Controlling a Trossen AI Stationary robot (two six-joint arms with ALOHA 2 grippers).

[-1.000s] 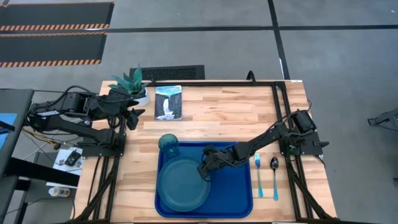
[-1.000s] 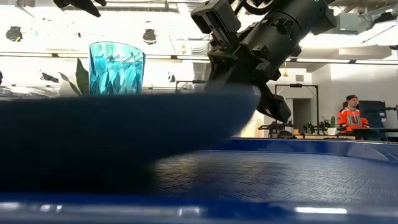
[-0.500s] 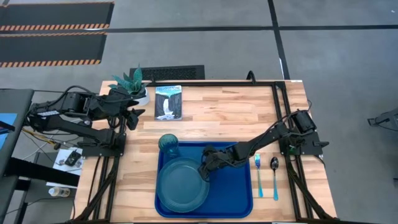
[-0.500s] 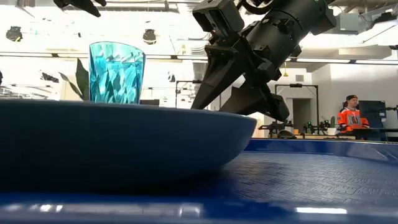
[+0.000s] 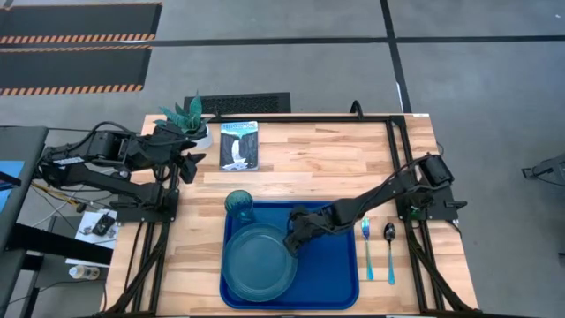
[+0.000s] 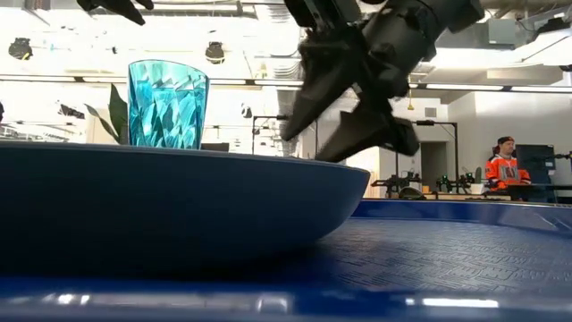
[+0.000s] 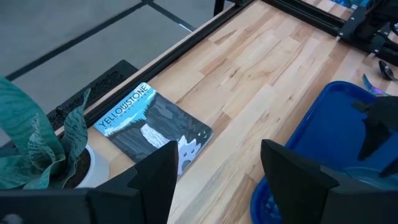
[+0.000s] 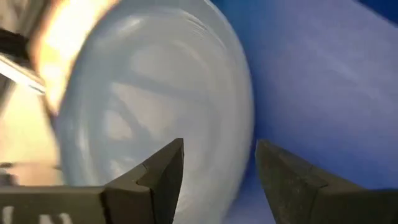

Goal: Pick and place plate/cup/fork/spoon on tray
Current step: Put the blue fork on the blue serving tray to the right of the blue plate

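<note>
Now plate (image 5: 259, 261) on tray (image 5: 335, 274), right gripper (image 5: 290, 240) open above its rim

Worktop (image 5: 327, 168): pale wood planks, matt; tray (image 5: 340, 269): blue plastic, finely textured floor; cup (image 6: 167, 103): translucent faceted plastic; plate (image 5: 259, 261): smooth, satin.

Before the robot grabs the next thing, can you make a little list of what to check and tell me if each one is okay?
1. Plate lying flat on the tray: ok.
2. Right hand let go of the plate, fingers open: ok.
3. Cup standing upright at the tray's far left corner: ok.
4. Fork and spoon on the tray: not ok, both lie on the table right of it.
5. Bare tray space beside the plate for them: ok.
6. Left hand out of the way near the booklet: ok.
</note>
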